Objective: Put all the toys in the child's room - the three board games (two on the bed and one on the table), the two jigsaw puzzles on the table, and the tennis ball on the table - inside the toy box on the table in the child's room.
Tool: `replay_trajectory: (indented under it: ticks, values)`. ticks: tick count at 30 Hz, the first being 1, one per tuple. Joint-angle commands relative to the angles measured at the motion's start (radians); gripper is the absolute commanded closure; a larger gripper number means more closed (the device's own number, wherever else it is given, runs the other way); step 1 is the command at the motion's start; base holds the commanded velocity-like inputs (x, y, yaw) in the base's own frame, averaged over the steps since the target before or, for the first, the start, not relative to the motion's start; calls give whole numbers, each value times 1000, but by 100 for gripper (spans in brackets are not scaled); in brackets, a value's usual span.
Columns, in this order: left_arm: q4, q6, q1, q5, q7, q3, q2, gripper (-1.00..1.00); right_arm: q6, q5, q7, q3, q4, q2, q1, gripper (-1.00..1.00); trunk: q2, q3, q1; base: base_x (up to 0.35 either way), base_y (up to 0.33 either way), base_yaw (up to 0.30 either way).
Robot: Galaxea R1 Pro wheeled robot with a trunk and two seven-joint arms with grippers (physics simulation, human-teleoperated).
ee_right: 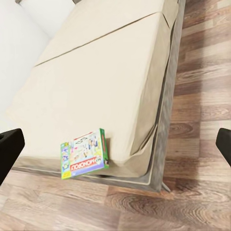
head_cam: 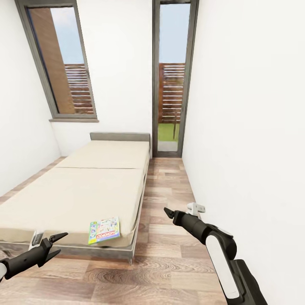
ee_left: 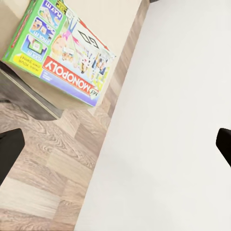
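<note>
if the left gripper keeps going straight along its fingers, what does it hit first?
Probably the white wall: it sits between the left gripper's fingers in the wrist view. The Monopoly box on the bed lies off-axis. Depth unclear.

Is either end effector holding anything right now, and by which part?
Nothing is held. The left end effector and right end effector are both open and empty; the Monopoly box lies untouched on the bed.
</note>
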Motion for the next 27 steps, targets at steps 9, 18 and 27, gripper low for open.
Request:
replay_trajectory:
  ticks: [9, 18, 27]
  values:
    - [0, 5, -1, 4, -1, 0, -1, -100, 3, -3, -1, -1, -1, 0, 0, -100, -64, -29, 35, 0, 0, 0]
    - [0, 5, -1, 5, -3, 1, -1, -100, -1, -3, 5, -1, -1, 0, 1, -100, -127, -58, 69, 0, 0, 0]
    - [-1, 5, -1, 5, -5, 3, 0, -100, -3, -3, 6, -2, -1, -1, 1, -100, -190, -86, 104, 0, 0, 0]
